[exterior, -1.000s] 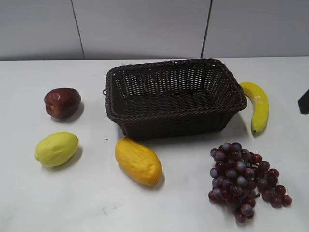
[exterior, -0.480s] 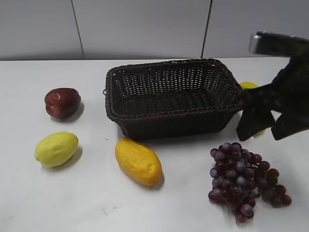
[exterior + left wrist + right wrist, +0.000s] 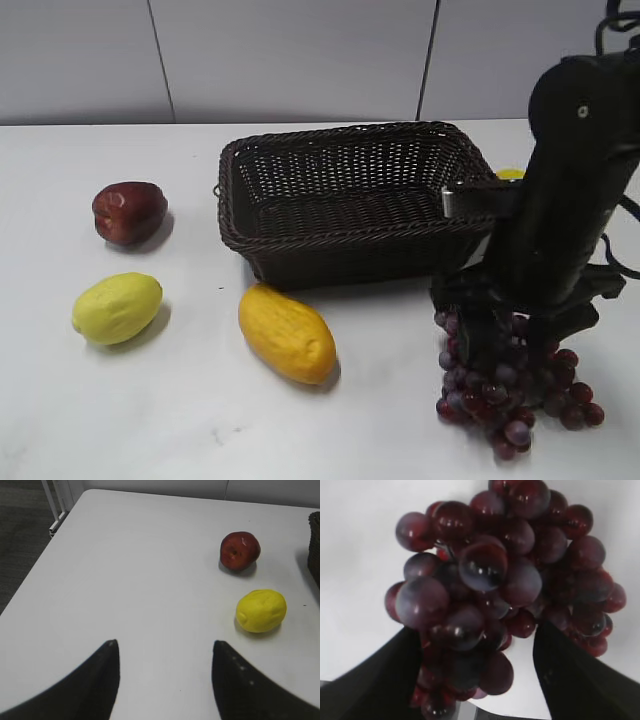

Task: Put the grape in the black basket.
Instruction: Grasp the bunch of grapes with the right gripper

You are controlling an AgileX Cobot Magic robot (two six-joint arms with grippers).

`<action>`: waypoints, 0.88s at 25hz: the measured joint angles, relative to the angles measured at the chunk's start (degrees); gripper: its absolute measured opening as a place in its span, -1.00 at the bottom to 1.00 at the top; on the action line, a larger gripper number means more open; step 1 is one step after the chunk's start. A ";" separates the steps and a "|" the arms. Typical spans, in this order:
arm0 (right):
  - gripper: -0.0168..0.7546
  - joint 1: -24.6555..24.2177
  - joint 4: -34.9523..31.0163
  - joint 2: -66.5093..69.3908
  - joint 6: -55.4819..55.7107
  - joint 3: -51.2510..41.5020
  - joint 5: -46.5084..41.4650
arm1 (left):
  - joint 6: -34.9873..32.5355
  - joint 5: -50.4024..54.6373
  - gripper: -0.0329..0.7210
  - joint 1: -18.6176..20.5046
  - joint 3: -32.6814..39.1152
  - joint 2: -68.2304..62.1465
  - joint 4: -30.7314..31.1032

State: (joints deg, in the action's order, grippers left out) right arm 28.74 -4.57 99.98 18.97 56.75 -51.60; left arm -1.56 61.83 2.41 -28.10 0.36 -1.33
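Note:
The grape bunch (image 3: 520, 400), dark purple-red, lies on the white table at the front right, in front of the black basket (image 3: 340, 238). My right gripper (image 3: 505, 345) is down over the bunch's near-basket end, and the arm hides part of the bunch. In the right wrist view the grape bunch (image 3: 500, 575) fills the frame. The right gripper (image 3: 477, 630) is open, with one finger on each side of the bunch's lower grapes. My left gripper (image 3: 165, 642) is open and empty over bare table. It is out of the exterior view.
A dark red apple (image 3: 129, 211) and a yellow-green lemon (image 3: 116, 307) lie at the left, also in the left wrist view as the apple (image 3: 240, 551) and lemon (image 3: 261, 610). A yellow mango (image 3: 286, 332) lies in front of the basket. A banana tip (image 3: 512, 175) shows behind the right arm.
The right arm has come in from the right edge and dropped onto the grape bunch, now covering the banana. The fruit and basket have not moved.

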 joint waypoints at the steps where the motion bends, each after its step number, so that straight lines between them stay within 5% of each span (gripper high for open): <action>1: 0.40 0.00 0.09 0.76 0.09 0.02 0.17 | 0.00 0.00 0.55 0.00 0.00 0.00 0.00; 6: 0.21 0.00 0.04 2.55 0.26 0.06 1.25 | 0.00 0.00 0.55 0.00 0.00 0.00 0.00; 10: -0.42 0.11 -0.08 1.87 -0.17 0.08 1.18 | 0.00 0.00 0.55 0.00 0.00 0.00 0.00; 22: -0.46 0.11 -0.13 -22.23 -0.24 2.13 -2.77 | 0.00 0.00 0.55 0.00 0.00 0.00 0.00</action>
State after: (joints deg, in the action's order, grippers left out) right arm 28.85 -4.70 77.76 18.73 58.88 -54.38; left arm -1.56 61.83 2.41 -28.10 0.36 -1.33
